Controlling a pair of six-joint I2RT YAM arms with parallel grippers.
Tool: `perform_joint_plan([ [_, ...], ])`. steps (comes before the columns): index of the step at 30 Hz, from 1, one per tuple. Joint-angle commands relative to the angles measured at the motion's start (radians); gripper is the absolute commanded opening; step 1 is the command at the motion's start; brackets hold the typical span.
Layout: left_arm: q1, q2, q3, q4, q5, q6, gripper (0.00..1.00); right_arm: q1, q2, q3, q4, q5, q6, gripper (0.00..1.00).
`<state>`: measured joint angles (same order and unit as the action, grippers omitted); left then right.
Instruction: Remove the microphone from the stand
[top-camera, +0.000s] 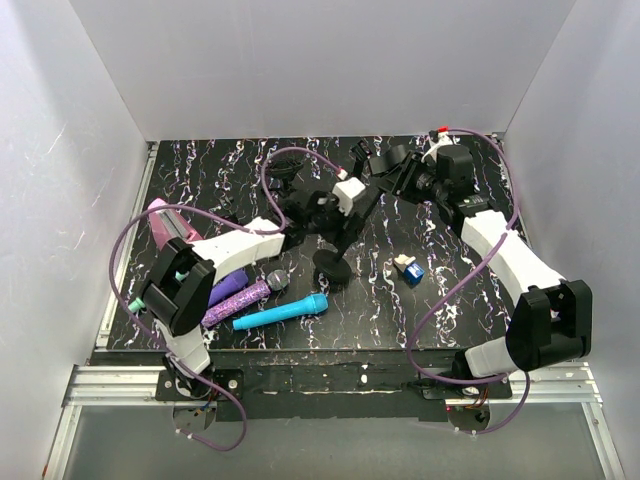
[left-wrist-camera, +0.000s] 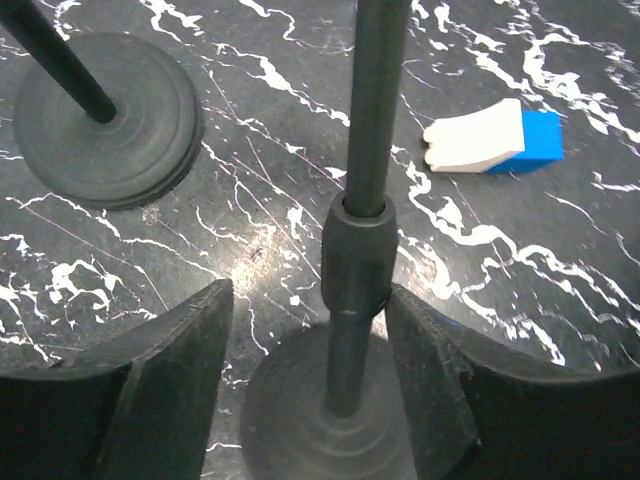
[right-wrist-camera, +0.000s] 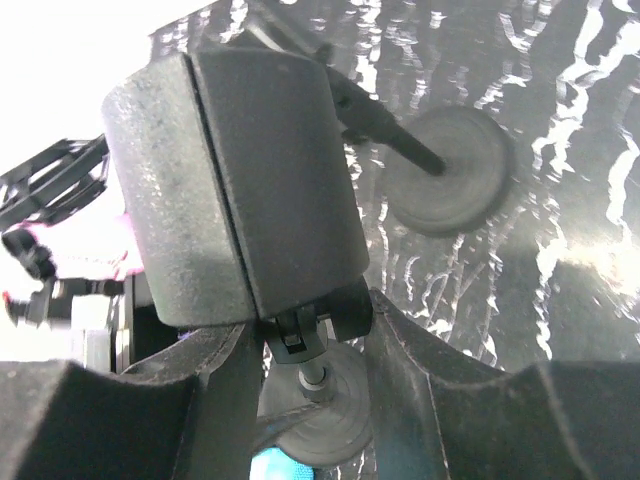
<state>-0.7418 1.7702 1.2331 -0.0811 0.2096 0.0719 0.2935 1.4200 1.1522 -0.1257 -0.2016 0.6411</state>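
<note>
The left gripper (left-wrist-camera: 310, 300) is straddling the stand pole (left-wrist-camera: 375, 120), jaws apart; the microphone (right-wrist-camera: 240, 180) is crowding the right gripper (right-wrist-camera: 312, 325), hiding whether it is clamping.

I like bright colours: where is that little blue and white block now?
In the top view the blue and white block lies on the table, right of centre, just right of the round stand base.

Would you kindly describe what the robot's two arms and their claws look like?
The left arm and right arm have white links between bulky black joints. A purple cable loops off each. Each claw's fingers are dark, blunt wedges.
</note>
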Motion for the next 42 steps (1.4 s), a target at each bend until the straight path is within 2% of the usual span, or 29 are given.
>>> perform_joint_plan([
  [1,0.117,-0.060,0.058,-0.055,0.397,0.000,0.62,-0.020,-0.029,-0.100,0.240,-0.278,-0.184,0.01],
  [5,0.150,0.003,0.094,-0.050,0.601,-0.023,0.59,-0.022,-0.018,-0.134,0.311,-0.384,-0.189,0.01],
  [9,0.147,0.054,0.088,0.070,0.663,-0.096,0.56,-0.024,-0.012,-0.138,0.322,-0.415,-0.189,0.01],
  [15,0.128,0.110,0.137,0.075,0.666,-0.090,0.36,-0.027,-0.018,-0.138,0.321,-0.401,-0.176,0.01],
  [19,0.119,0.107,0.155,0.038,0.627,-0.081,0.09,-0.028,-0.026,-0.123,0.279,-0.346,-0.144,0.01],
  [20,0.113,0.100,0.157,0.038,0.585,-0.081,0.00,-0.027,-0.029,-0.112,0.253,-0.310,-0.123,0.01],
  [22,0.081,0.057,0.141,0.036,0.399,-0.098,0.00,-0.019,-0.033,-0.059,0.101,-0.152,-0.055,0.01],
  [24,0.015,0.005,0.123,0.055,0.123,-0.104,0.00,0.002,-0.030,0.041,-0.132,0.136,0.055,0.01],
  [25,-0.017,-0.018,0.118,0.063,-0.062,-0.107,0.00,0.012,-0.024,0.093,-0.231,0.284,0.116,0.01],
  [27,-0.076,-0.026,0.117,0.073,-0.397,-0.124,0.00,0.036,-0.007,0.173,-0.362,0.440,0.196,0.01],
  [29,-0.079,-0.003,0.127,0.055,-0.444,-0.116,0.00,0.048,0.014,0.214,-0.428,0.493,0.245,0.01],
  [31,-0.077,0.017,0.126,0.047,-0.454,-0.081,0.00,0.056,0.029,0.209,-0.407,0.481,0.227,0.01],
  [33,-0.065,0.026,0.112,0.043,-0.344,-0.029,0.00,0.056,0.042,0.178,-0.330,0.458,0.169,0.01],
  [34,-0.056,0.028,0.106,0.043,-0.276,-0.015,0.01,0.055,0.042,0.155,-0.284,0.429,0.134,0.01],
  [36,-0.032,0.021,0.095,0.037,-0.080,0.011,0.27,0.047,0.034,0.100,-0.171,0.336,0.024,0.01],
  [38,-0.008,0.017,0.108,0.009,0.043,0.014,0.51,0.038,0.014,0.040,-0.056,0.236,-0.065,0.01],
  [40,0.030,0.020,0.130,-0.029,0.185,0.008,0.61,0.027,-0.004,-0.009,0.030,0.150,-0.113,0.01],
  [42,0.074,0.029,0.152,-0.058,0.339,-0.004,0.65,0.012,-0.019,-0.045,0.095,0.081,-0.136,0.01],
])
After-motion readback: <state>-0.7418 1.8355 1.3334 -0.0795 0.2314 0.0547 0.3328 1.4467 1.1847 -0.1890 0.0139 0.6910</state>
